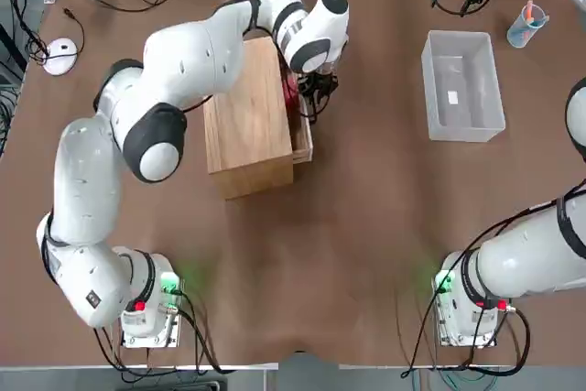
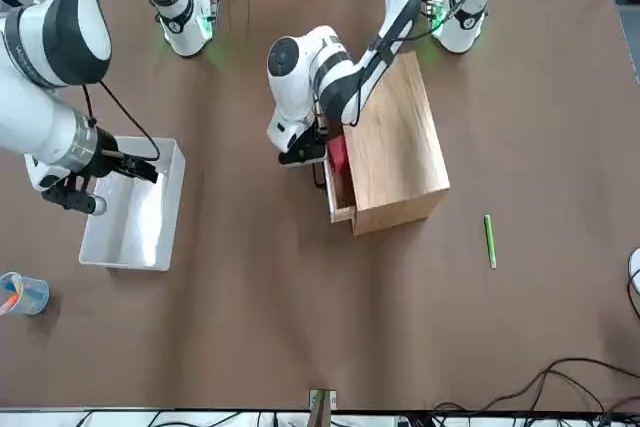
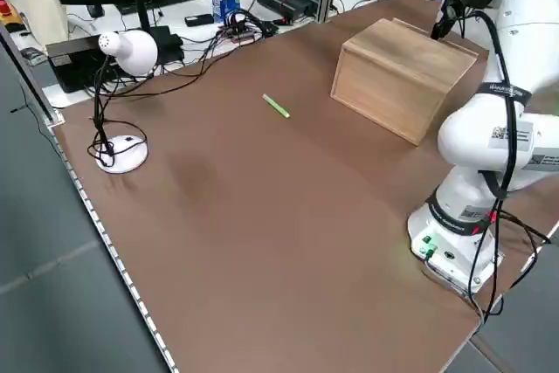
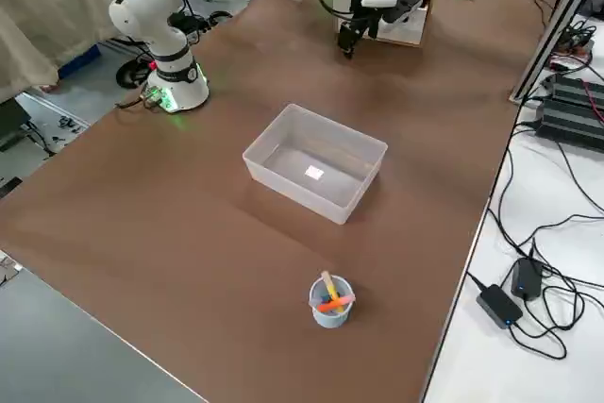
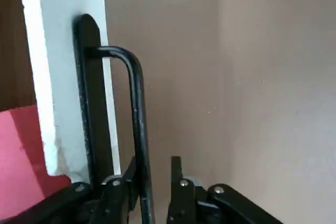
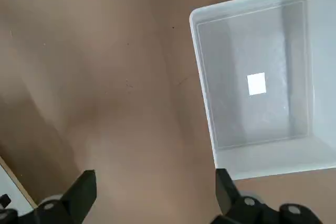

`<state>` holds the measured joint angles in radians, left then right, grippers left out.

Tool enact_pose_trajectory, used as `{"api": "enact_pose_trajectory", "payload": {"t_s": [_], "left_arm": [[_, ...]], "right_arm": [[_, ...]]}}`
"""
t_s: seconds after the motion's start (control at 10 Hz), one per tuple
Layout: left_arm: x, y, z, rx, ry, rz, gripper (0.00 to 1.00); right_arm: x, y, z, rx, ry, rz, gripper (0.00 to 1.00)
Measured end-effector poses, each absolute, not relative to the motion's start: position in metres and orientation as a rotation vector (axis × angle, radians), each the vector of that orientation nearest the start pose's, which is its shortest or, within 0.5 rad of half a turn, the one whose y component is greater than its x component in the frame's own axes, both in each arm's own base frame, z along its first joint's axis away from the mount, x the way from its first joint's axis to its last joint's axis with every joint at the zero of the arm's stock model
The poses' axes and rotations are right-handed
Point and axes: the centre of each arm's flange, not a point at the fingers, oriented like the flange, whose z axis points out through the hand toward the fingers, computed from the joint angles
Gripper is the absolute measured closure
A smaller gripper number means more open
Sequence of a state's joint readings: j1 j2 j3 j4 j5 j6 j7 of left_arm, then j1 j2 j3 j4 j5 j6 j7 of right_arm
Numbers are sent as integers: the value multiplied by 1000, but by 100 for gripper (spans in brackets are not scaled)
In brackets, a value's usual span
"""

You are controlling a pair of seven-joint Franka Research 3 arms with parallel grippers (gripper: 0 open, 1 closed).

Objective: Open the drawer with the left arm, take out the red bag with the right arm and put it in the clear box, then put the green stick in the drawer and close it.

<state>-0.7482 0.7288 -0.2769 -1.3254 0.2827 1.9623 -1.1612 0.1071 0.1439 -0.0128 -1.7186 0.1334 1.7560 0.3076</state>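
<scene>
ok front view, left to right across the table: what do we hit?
small blue cup → right gripper → clear box → left gripper at the drawer handle → wooden box → green stick

The box [image 1: 249, 121] at the centre of the top view is light, matt wood with visible grain. The bin [image 1: 462, 86] at upper right is translucent, smooth plastic. The table [image 1: 366, 226] is matt brown. The arm shells look glossy white.
</scene>
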Motion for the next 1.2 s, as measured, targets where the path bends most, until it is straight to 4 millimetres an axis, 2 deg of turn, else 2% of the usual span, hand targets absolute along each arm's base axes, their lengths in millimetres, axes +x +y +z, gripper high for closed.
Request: {"api": "enact_pose_trajectory", "payload": {"t_s": [0.1, 0.3, 1.2], "left_arm": [[431, -589, 307, -3047, -126, -58, 74], [431, -587, 308, -3034, -159, -58, 90], [428, -608, 321, -3160, -154, -138, 90]], "right_arm": [[591, 68, 487, -3009, 370, 197, 0], [591, 68, 487, -3009, 370, 197, 0], [591, 68, 487, -3009, 371, 197, 0]]}}
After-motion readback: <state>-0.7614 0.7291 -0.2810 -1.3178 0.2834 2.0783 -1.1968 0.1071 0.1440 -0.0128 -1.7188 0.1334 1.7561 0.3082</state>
